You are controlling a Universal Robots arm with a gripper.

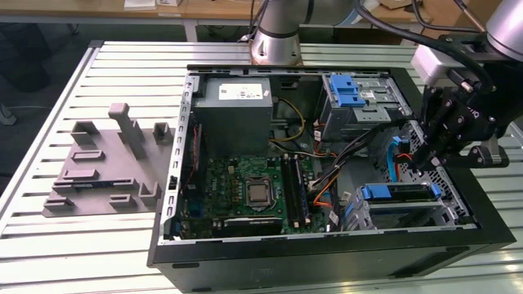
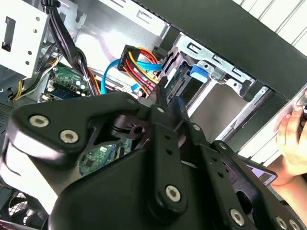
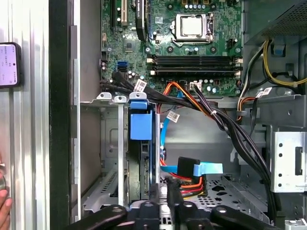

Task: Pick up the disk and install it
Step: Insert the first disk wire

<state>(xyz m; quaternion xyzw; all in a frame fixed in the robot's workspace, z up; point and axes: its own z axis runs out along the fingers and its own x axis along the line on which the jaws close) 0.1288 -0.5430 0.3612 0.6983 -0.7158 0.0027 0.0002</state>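
The black linkage-armed tool hangs inside the open black metal computer case, over its drive corner; both wrist views show its tip, pressed nearly together, and nothing can be made out in its grip. Nearest the tip is a black plug with red, orange and yellow wires, with a flat light-blue cable beside it. Just past the tip stands the disk, a silver metal drive framed by a blue plastic bracket, seated on edge in the slot of a grey metal drive cage, apart from the tool. A bundle of black cables runs across beyond the cage. Further on lies the green motherboard, and beyond it the large grey power-supply box with a white sticker. Outside the case wall nearest the tool, a person's hand rests by the slatted metal table. Farthest from the tool, across the case, a grey moulded fixture with upright blocks sits on the table.
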